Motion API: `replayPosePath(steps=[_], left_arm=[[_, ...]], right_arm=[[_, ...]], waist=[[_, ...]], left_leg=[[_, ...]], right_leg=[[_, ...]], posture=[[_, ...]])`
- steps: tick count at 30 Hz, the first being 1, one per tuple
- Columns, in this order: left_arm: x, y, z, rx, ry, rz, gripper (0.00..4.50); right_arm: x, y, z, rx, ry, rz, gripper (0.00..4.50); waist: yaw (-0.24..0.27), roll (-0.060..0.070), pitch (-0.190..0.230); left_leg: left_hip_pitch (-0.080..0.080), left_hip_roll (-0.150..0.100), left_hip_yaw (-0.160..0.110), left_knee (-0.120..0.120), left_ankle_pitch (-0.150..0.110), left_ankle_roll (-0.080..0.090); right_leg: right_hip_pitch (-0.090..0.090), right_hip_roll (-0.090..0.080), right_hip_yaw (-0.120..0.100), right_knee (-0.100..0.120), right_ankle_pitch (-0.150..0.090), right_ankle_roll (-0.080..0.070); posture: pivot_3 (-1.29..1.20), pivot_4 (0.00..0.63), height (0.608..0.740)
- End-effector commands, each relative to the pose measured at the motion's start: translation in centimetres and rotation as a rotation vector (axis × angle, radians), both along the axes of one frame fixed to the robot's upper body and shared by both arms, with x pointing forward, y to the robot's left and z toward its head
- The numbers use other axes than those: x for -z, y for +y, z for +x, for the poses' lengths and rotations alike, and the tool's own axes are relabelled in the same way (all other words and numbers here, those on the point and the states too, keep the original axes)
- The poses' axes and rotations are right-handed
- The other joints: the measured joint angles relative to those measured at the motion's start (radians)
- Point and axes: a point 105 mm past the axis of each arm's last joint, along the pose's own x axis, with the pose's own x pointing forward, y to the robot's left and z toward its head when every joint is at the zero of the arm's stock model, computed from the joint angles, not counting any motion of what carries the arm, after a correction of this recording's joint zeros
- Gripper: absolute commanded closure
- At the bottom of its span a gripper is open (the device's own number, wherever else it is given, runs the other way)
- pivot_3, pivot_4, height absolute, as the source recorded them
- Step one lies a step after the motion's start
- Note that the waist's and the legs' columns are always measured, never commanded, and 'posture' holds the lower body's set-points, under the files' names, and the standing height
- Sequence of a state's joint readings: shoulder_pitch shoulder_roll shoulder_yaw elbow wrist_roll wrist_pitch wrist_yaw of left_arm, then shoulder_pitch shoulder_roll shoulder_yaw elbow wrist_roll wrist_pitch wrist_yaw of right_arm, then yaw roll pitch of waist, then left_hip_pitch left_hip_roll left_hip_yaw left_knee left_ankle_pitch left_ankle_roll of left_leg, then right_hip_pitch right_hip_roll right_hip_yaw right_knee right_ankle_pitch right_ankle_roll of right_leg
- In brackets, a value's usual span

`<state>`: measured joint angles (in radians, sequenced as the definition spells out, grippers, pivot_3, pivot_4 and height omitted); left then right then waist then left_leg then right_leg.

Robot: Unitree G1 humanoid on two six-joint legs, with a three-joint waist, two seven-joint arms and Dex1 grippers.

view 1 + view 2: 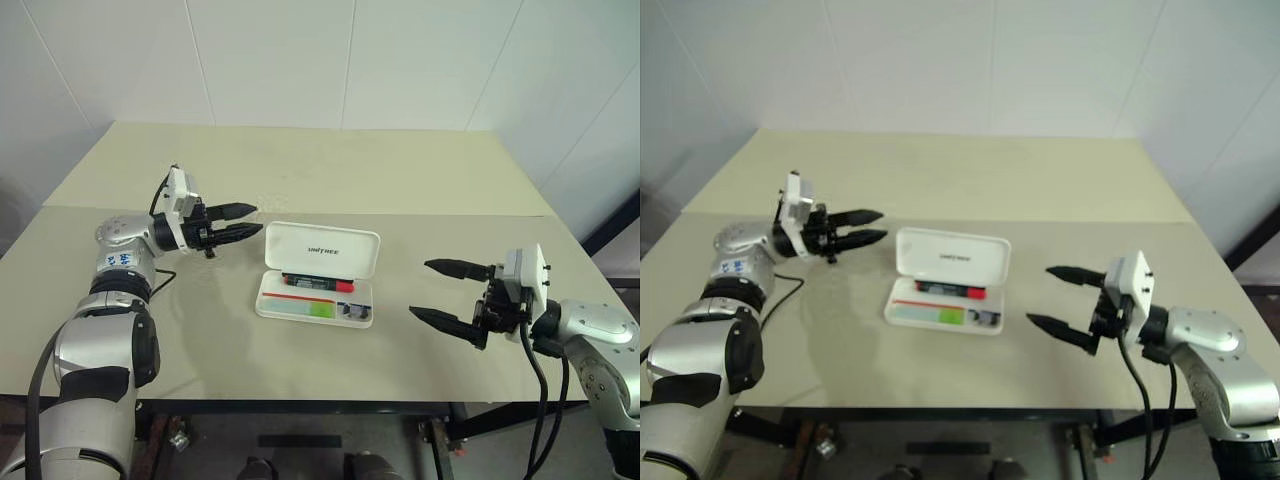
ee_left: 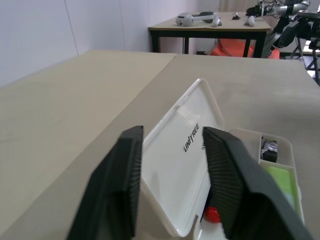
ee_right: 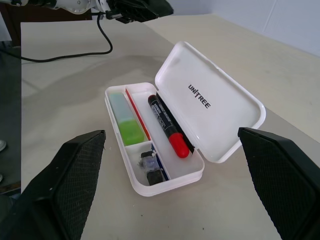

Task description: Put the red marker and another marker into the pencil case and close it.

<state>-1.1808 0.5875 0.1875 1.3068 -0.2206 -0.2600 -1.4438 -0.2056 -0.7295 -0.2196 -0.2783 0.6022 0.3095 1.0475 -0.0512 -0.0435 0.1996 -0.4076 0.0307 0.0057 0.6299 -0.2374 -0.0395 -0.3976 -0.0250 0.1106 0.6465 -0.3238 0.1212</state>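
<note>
1. Nearest, the right gripper (image 1: 445, 292) hangs wide apart, empty.
2. Mid-table, the pencil case (image 1: 316, 299) lies open, red marker (image 3: 167, 126) and green pad (image 3: 127, 124) inside.
3. Behind, its stiff, light, probably slick lid (image 1: 322, 249) stands up; push its top edge.
4. Beside it, the left gripper (image 1: 243, 220) is narrowed, empty.

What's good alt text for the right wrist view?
An open white pencil case lies on a beige table, holding the red marker by the hinge and the pale green pad in the far compartment. The right gripper frames it, jaws wide apart; the left gripper sits beyond.
</note>
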Motion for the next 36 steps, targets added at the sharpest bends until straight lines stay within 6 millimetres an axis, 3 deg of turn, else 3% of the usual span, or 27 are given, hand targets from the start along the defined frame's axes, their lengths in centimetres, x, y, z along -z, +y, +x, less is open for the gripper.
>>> replayPosePath(steps=[1,3,12,16,27,36], left_arm=[[-1.5,0.0,0.6,-0.044,-0.033,0.021,3.85],[-1.7,0.1,1.2,-0.101,-0.053,0.034,4.49],[0.2,0.8,4.9,-0.457,-0.026,0.22,4.49],[1.0,0.3,5.6,-0.51,-0.004,0.244,4.49],[2.6,-4.5,4.6,-0.279,0.099,0.171,4.49],[2.9,-5.7,2.8,-0.075,0.131,0.24,4.49]], right_arm=[[-1.7,-0.3,-0.6,0.0,-0.08,-0.008,0.0],[-1.8,-0.4,-0.5,0.002,-0.083,-0.011,0.0],[-1.9,-0.1,-0.3,0.006,-0.093,-0.005,0.0],[-1.8,-0.1,-0.2,0.01,-0.096,-0.004,0.0],[-1.6,0.1,-0.4,0.022,-0.096,-0.003,0.0],[-1.5,-0.2,-0.8,0.029,-0.09,-0.003,0.0]], waist=[[0.001,0.0,0.0],[0.002,0.0,0.0],[0.007,0.0,0.0],[0.013,0.0,0.0],[0.023,0.0,0.0],[0.023,0.0,0.0]], left_leg=[[0.0,0.0,0.0,0.0,0.0,0.0],[0.0,0.0,0.0,0.0,0.0,0.0],[0.0,0.0,0.0,0.0,0.0,0.0],[0.0,0.0,0.0,0.0,0.0,0.0],[0.0,-0.001,0.001,0.0,0.0,0.0],[0.0,-0.001,0.001,0.001,0.0,0.0]], right_leg=[[0.0,0.0,0.0,0.0,0.0,0.0],[0.0,0.0,0.0,0.0,0.0,0.0],[0.0,0.0,0.0,0.0,0.0,0.0],[0.0,0.0,0.0,0.0,0.0,0.001],[0.0,0.0,0.0,0.0,0.0,0.001],[0.0,0.0,0.001,0.0,0.0,0.001]], posture=[[0.0,0.15,0.74],[0.0,0.15,0.74],[0.0,0.15,0.74],[0.0,0.15,0.74],[0.0,0.15,0.74],[0.0,0.15,0.74]])
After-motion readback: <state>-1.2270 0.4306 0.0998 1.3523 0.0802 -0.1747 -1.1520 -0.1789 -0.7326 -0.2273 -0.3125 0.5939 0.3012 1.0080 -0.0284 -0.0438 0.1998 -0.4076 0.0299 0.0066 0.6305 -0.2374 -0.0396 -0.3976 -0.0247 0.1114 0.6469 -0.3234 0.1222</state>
